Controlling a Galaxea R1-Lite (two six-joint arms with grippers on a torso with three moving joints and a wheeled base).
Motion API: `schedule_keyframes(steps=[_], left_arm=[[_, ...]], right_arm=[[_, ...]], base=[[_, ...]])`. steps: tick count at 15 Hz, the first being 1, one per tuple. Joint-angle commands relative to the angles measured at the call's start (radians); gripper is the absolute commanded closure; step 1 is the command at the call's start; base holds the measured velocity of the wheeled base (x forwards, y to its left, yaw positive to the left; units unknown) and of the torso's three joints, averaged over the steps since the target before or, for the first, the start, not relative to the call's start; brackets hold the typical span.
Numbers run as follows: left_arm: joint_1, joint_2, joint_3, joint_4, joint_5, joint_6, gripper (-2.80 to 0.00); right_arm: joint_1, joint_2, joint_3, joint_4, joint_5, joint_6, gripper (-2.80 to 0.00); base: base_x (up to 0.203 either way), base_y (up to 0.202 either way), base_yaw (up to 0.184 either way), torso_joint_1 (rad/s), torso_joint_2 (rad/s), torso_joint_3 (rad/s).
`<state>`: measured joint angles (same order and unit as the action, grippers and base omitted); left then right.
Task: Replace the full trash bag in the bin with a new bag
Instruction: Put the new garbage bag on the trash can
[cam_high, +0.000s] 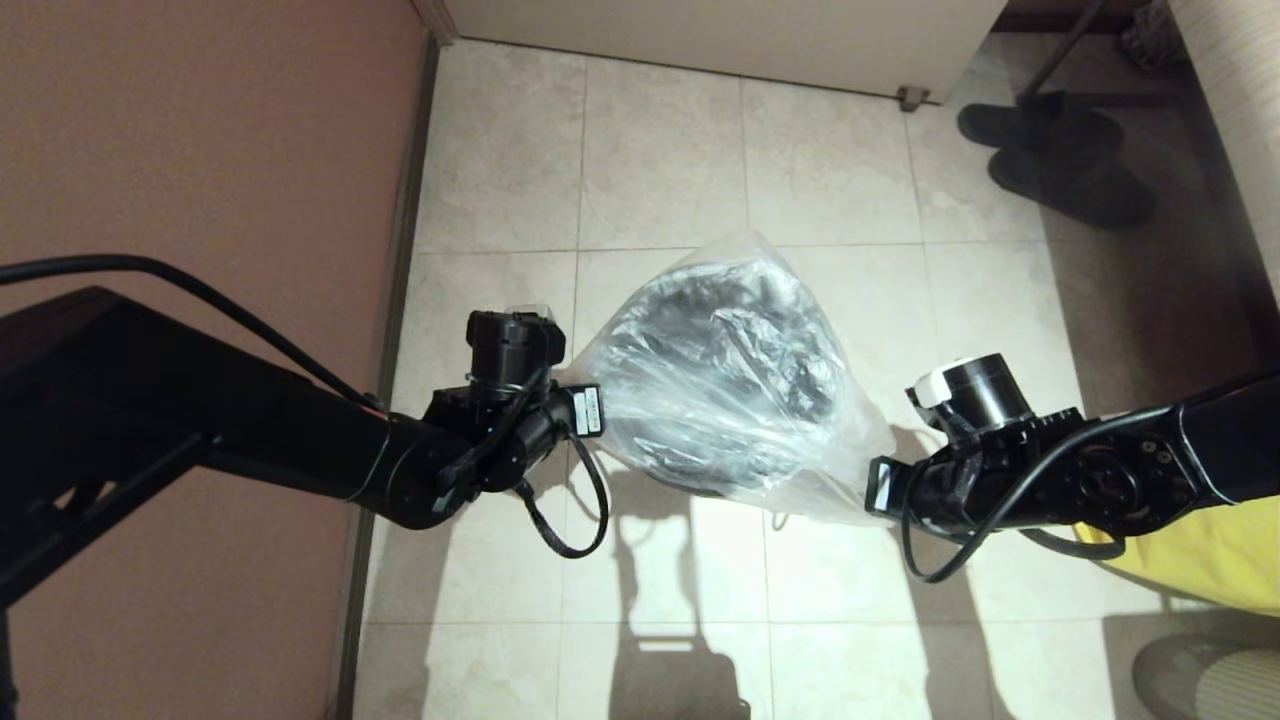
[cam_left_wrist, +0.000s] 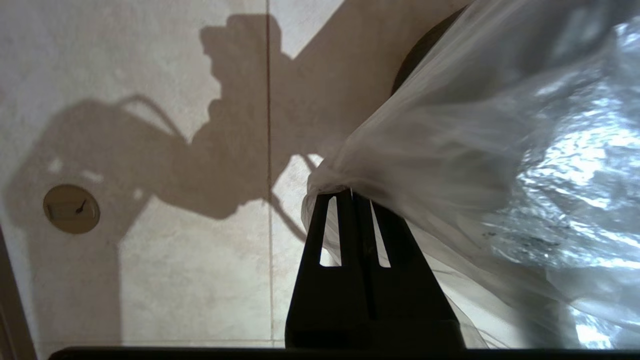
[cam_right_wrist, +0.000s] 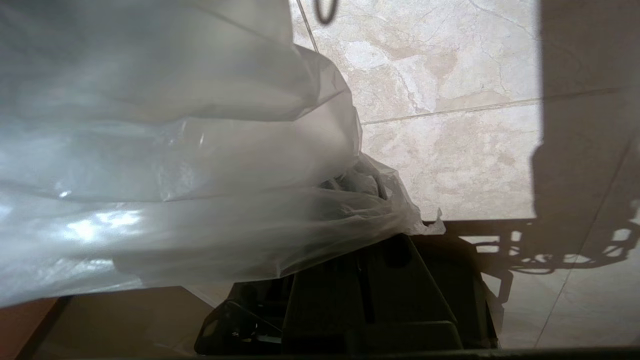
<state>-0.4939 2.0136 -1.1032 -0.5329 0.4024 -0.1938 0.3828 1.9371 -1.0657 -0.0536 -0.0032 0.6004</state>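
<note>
The new bag (cam_high: 735, 385), clear and crinkly, hangs stretched between my two grippers over the bin (cam_high: 700, 360), whose dark round body shows through the plastic. My left gripper (cam_left_wrist: 352, 192) is shut on the bag's left edge (cam_left_wrist: 450, 165); a dark curve of the bin (cam_left_wrist: 417, 52) peeks out behind the plastic. My right gripper (cam_right_wrist: 362, 225) is shut on the bunched right edge of the bag (cam_right_wrist: 200, 165), its fingertips covered by the film. In the head view the left gripper (cam_high: 590, 408) and right gripper (cam_high: 880, 487) flank the bin.
A reddish wall (cam_high: 200, 150) runs along the left. Dark slippers (cam_high: 1060, 150) lie at the back right. An opaque yellow bag (cam_high: 1215, 560) sits on the floor under the right arm. A round floor drain (cam_left_wrist: 71, 209) lies left of the bin.
</note>
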Motion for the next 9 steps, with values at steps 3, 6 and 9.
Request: schedule_keyframes(steps=[3, 6, 9], left_arm=[[0.015, -0.004, 0.061, -0.007, -0.011, -0.004, 0.00], [0.053, 0.013, 0.061, -0.006, -0.016, -0.002, 0.00], [0.081, 0.057, 0.042, -0.023, -0.030, -0.001, 0.00]], right_arm=[[-0.020, 0.054, -0.021, -0.003, 0.002, 0.004, 0.00], [-0.045, 0.062, -0.036, -0.003, 0.015, 0.004, 0.00], [-0.068, 0.074, -0.062, -0.003, 0.020, 0.004, 0.00]], base=[[0.000, 0.000, 0.000, 0.000, 0.00, 0.000], [0.000, 0.000, 0.000, 0.000, 0.00, 0.000], [0.000, 0.000, 0.000, 0.000, 0.00, 0.000]])
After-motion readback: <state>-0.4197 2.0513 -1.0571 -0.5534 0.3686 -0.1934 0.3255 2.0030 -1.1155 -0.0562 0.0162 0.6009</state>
